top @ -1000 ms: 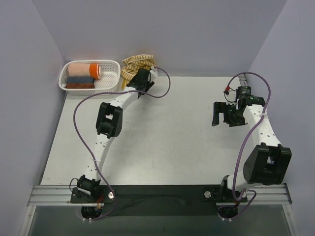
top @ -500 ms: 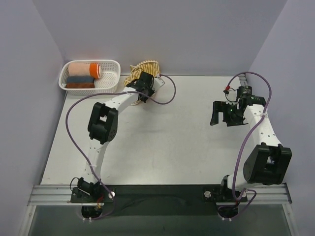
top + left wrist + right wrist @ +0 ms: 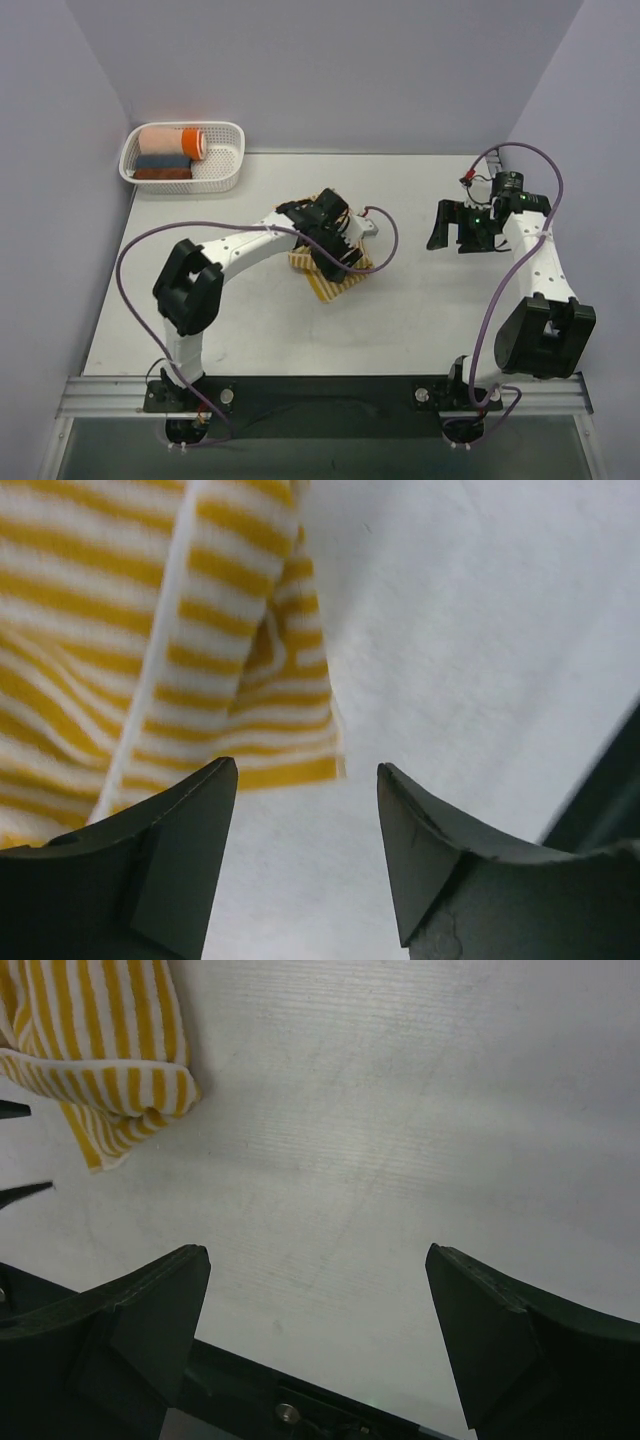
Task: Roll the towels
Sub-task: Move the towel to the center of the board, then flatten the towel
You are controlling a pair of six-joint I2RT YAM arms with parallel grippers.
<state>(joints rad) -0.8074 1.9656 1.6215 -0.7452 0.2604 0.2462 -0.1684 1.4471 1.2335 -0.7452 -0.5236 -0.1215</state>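
Towel: the striped yellow-and-white towel point(image 3: 335, 285) is lying in a loose, folded-over heap on the desk point(image 3: 250, 330), about mid-desk and slightly left of centre. It is not spread flat and not rolled.

Left end effector: the left end effector point(image 3: 307, 780) is hovering just over the towel's front edge. Its jaws are standing partly apart with nothing between them, only the towel's edge and bare desk showing in the gap.

Right end effector: the right end effector point(image 3: 318, 1260) is hanging over bare desk on the right, well apart from the towel. Its jaws are gaping wide and gripping nothing.

Basket: a white basket point(image 3: 225, 160) is sitting at the far left corner, holding a peach-and-orange roll point(image 3: 172, 141), a grey-blue roll point(image 3: 162, 161) and a reddish-brown roll point(image 3: 160, 174).

Done so far: the towel is sitting in open working space on the desk, and three other rolls are already finished.

Left to do, as a judgement: nearly all of it — flattening the heap, squaring the edges, then rolling from one end. No turn of a roll is showing yet.
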